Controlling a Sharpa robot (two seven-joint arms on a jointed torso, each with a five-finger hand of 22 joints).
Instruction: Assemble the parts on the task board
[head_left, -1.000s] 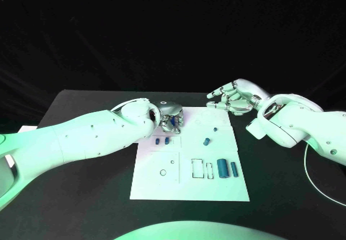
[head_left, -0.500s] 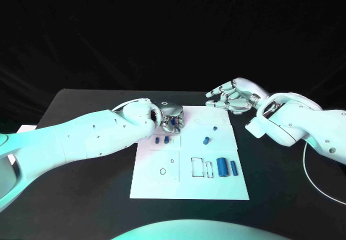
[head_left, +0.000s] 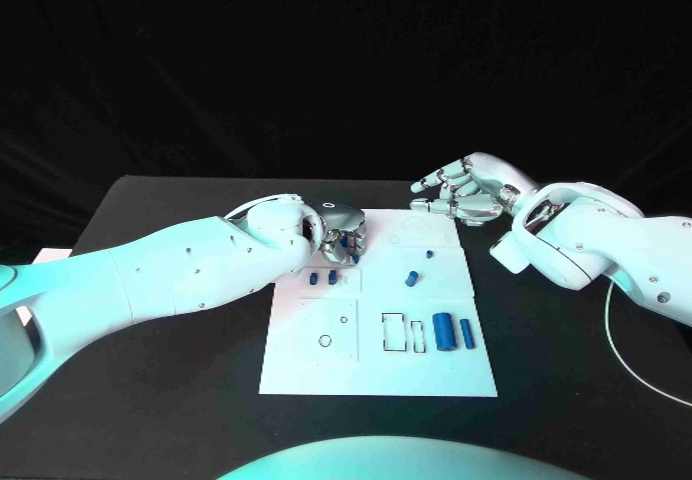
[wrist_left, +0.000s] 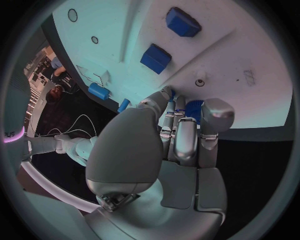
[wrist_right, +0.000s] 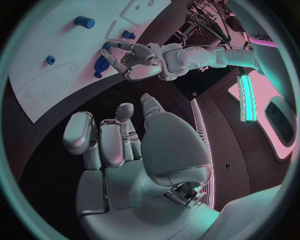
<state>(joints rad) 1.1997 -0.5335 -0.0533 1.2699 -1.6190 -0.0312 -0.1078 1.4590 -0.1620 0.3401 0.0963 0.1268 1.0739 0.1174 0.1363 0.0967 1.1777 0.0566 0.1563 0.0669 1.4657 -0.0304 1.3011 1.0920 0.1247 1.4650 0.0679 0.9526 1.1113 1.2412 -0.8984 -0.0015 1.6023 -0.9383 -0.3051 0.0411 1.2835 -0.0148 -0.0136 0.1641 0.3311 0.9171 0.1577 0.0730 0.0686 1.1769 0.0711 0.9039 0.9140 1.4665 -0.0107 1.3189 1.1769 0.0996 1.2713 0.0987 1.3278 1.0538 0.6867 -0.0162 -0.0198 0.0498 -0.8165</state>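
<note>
The white task board (head_left: 378, 372) lies in the middle of the black table. My left hand (head_left: 340, 238) hovers over its far left corner with the fingers curled down, pinching a small blue part (wrist_left: 193, 108) at the fingertips. Just in front of that hand, two small blue parts (head_left: 322, 279) stand on the board. More blue parts (head_left: 413, 279) lie at the centre, and two blue cylinders (head_left: 454, 333) lie at the right. My right hand (head_left: 462, 195) hangs above the board's far right corner, fingers apart, holding nothing.
Outlined slots (head_left: 402, 336) and a small ring mark (head_left: 325, 341) sit on the board's near half. Black table (head_left: 159, 330) surrounds the board. A white cable (head_left: 620, 345) trails along the right side.
</note>
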